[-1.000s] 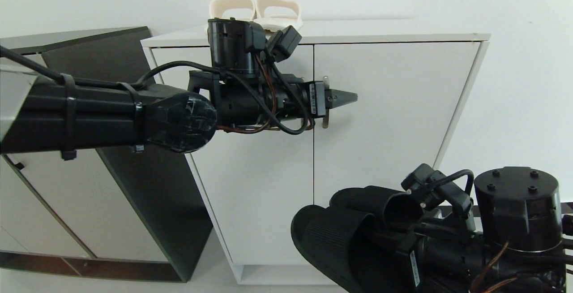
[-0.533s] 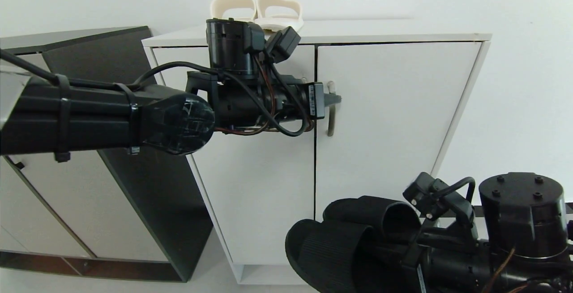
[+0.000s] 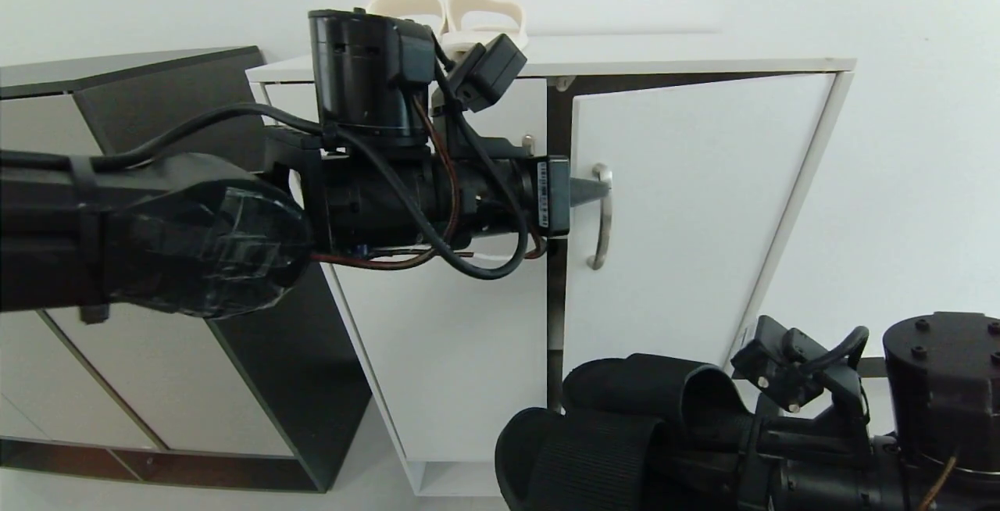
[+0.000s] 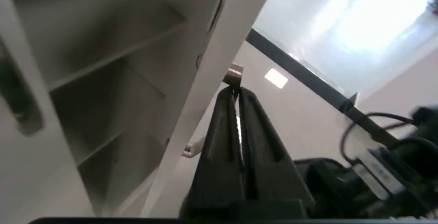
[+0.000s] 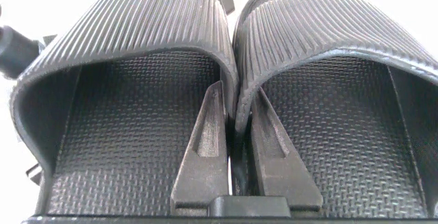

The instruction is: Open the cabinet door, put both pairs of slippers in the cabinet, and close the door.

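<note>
My left gripper (image 3: 591,191) has its 2 tapered black fingers pressed flat together, and their tips sit against the top post of the curved, brushed-metal handle (image 3: 601,222). I cannot tell whether any of the bar is pinched between them. That handle belongs to the right door (image 3: 695,198), a smooth white panel that stands ajar with a dark gap along its inner edge. The left wrist view shows pale flat shelves (image 4: 102,66) inside the white cabinet (image 3: 445,339).

My right gripper (image 5: 236,95) is low in front of the cabinet, clamped on the black slippers (image 3: 617,433). Its 2 fingers squeeze the adjoining inner walls of the pair together, 1 finger inside each shoe. The straps are ribbed rubber and the footbeds have a fine pebbled grain.

The cream slippers (image 3: 449,12), with smooth arched straps, lie side by side on the cabinet's flat top. A dark, matte unit (image 3: 258,323) stands beside the cabinet.
</note>
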You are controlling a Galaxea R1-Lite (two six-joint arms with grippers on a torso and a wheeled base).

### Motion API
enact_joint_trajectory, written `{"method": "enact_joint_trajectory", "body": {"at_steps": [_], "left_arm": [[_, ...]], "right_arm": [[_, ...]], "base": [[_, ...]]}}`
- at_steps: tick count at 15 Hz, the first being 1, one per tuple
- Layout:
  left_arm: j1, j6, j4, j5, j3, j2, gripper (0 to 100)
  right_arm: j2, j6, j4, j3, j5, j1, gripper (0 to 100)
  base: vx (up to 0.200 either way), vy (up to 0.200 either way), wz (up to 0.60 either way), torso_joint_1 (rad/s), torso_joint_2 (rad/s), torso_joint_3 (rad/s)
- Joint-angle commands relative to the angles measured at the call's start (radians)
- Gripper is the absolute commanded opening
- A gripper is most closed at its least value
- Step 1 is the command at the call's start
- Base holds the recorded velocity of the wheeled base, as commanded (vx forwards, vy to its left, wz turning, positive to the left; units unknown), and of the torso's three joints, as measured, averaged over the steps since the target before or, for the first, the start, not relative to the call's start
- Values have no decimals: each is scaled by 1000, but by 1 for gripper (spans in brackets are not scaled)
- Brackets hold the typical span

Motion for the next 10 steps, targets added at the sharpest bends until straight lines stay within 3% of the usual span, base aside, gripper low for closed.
{"method": "enact_joint_trajectory", "body": {"at_steps": [1,5,10], "left_arm": [[-46,3,-1,0,55,-95,0],[-77,4,-1,0,130,-165,0],[-34,4,-2,0,202,-199,0]], "right_arm": [[-15,-5,-2,21,26,9,0],[-50,-34,0,45,59,9,0],[-76,-51,6,65,59,34,0]], "base": [[0,0,0,0,0,0],[0,0,0,0,0,0],[0,0,0,0,0,0]]}}
